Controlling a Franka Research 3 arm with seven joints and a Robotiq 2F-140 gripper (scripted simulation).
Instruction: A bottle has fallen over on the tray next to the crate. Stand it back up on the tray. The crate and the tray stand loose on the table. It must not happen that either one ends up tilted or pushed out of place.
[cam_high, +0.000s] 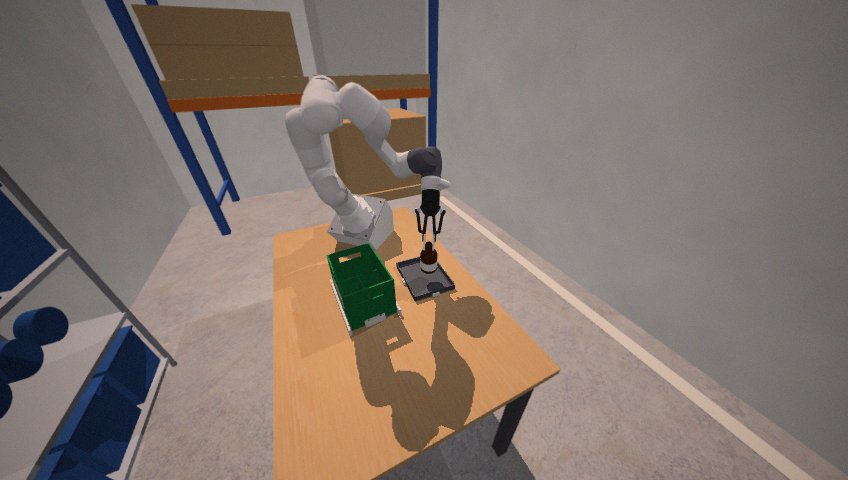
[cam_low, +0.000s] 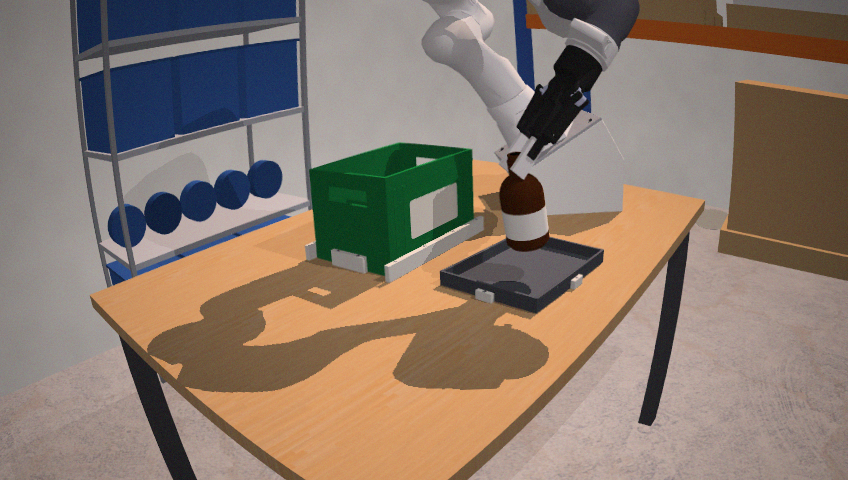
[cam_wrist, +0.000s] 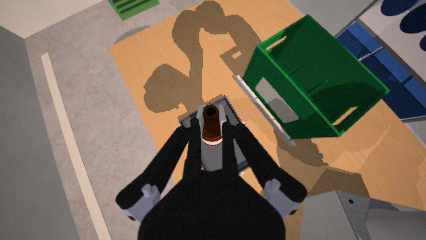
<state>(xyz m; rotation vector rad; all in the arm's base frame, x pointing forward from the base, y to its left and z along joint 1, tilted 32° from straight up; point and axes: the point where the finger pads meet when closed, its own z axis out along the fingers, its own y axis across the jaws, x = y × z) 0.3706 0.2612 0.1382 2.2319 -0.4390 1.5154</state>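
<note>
Exterior: end effector (cam_low: 518, 164) clamps bottle (cam_low: 524, 212) neck.

The top view looks down from high and far, facing the arm's base across the length of the worktop (cam_high: 333, 380). The exterior view sits low and closer at a worktop corner, looking across at the green crate (cam_low: 380, 202) and the tray (cam_low: 553, 291). The wrist view looks down past the hand (cam_wrist: 212, 131) from close above. All three share the crate, tray and bottle (cam_low: 523, 208).
</note>
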